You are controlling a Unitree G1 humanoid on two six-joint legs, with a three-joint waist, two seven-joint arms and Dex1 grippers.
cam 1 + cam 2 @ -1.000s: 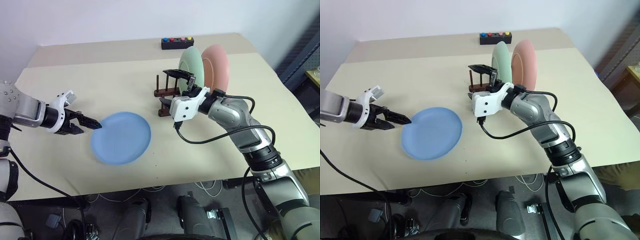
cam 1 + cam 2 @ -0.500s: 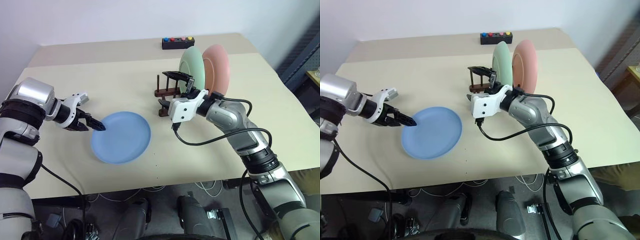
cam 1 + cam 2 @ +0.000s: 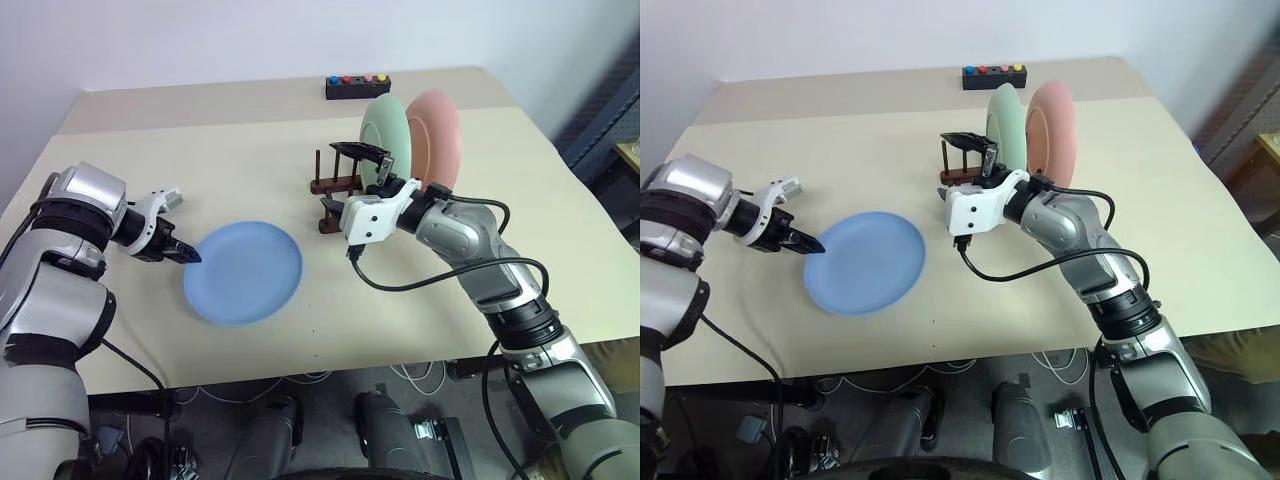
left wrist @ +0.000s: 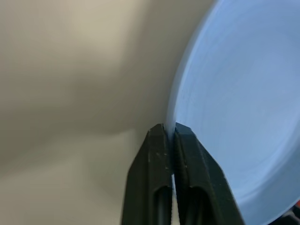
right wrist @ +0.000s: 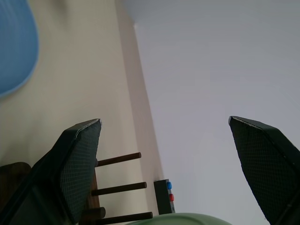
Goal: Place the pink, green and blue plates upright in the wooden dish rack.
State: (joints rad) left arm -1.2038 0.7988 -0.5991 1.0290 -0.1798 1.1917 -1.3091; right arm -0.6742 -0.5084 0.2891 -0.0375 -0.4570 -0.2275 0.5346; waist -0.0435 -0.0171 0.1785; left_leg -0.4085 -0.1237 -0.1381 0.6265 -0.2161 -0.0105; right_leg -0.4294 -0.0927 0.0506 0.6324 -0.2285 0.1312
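The blue plate [image 3: 245,272] lies flat on the beige table [image 3: 200,150], left of centre. My left gripper [image 3: 190,256] is at its left rim, shut on that edge; in the left wrist view the two fingers [image 4: 159,154] pinch the blue plate [image 4: 234,108] rim between them. The green plate [image 3: 386,140] and pink plate [image 3: 436,133] stand upright side by side in the wooden dish rack [image 3: 334,186]. My right gripper [image 3: 345,180] hovers level just in front of the rack, open wide and holding nothing, with rack pegs [image 5: 119,187] below its fingers [image 5: 79,159].
A small black box with coloured buttons [image 3: 357,85] sits at the table's far edge behind the rack. A black cable [image 3: 420,285] loops from my right wrist over the table. The rack's free pegs are on the side left of the green plate.
My left gripper has closed on the blue plate's left rim, after reaching it open, and that arm's elbow has swung in. The right arm has stayed still.
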